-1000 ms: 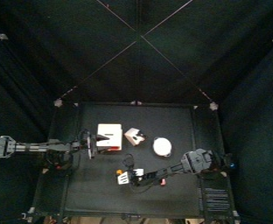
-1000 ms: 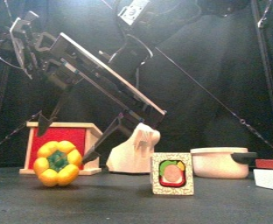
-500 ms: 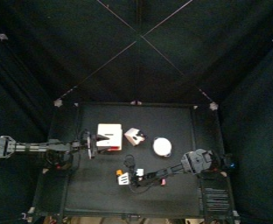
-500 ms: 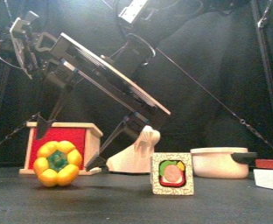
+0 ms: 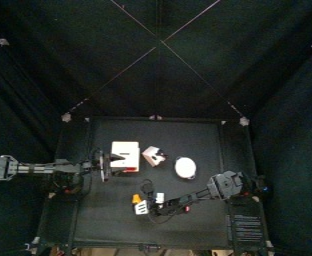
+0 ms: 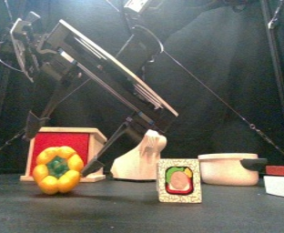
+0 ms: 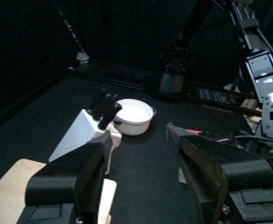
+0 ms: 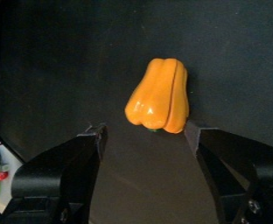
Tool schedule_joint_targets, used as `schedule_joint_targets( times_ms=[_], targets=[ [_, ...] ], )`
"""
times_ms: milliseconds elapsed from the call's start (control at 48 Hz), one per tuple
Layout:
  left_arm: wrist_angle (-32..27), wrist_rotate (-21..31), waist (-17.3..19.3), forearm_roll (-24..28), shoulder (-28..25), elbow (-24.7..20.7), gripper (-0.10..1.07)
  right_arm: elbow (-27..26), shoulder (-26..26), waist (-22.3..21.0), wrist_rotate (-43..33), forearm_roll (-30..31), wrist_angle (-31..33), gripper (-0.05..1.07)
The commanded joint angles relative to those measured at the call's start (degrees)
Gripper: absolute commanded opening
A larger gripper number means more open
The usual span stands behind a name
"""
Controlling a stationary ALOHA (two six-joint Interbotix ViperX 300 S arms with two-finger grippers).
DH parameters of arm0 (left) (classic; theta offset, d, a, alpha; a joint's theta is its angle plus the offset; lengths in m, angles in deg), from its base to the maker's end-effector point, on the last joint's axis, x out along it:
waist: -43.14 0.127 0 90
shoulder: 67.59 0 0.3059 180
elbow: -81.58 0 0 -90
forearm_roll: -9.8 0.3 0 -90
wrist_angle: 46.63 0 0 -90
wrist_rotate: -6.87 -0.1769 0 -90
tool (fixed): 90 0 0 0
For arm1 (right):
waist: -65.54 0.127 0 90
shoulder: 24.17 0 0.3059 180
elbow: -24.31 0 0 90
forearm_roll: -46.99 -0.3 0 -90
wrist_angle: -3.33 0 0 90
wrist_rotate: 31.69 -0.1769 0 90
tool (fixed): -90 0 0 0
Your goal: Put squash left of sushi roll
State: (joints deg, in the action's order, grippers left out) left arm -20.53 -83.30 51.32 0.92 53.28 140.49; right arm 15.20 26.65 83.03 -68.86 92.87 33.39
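Looking down from above, you see the right gripper (image 5: 156, 203) reached across to the front middle of the table (image 5: 212, 150), with the squash (image 5: 137, 199) lying just beyond its tips. From the right wrist camera, you find both jaws spread as wide as they go, one on each side of the picture, and the squash (image 8: 159, 95) sits on the dark surface in the gap ahead of them. Nothing is clamped; the jaws do not touch it.

From the front camera, you see the squash (image 6: 58, 170) resting on the table at the picture's left, a lobed yellow-orange piece with a green centre. The sushi roll (image 6: 178, 180) stands upright to its right, apart from it, showing a white rim and a pink and green filling. Behind the squash is a red box (image 6: 66, 153) with a pale top, and a white wedge-shaped block (image 6: 138, 156) sits between the box and the sushi roll, further back. A white pot (image 6: 231, 168) stands at the right.

Your left gripper (image 7: 145, 175) hangs over the left side of the table, near the pale-topped box (image 5: 124, 152). Its jaws stand apart and hold nothing, as the left wrist camera shows.
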Motion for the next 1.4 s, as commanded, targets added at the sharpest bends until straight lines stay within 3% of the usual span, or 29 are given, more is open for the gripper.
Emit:
schedule_joint_targets(
  times_ms=[0, 1375],
  targets=[
    [0.62, -0.09, 0.18, 0.09, -0.09, -0.70, 0.89, -1.85, 1.58, -0.09, 0.18, 0.44, -0.62, 1.00],
    [0.62, -0.09, 0.18, 0.18, -0.09, -0.62, 0.89, -1.14, 1.85, -0.18, 0.26, 1.32, -1.05, 1.00]
  ],
)
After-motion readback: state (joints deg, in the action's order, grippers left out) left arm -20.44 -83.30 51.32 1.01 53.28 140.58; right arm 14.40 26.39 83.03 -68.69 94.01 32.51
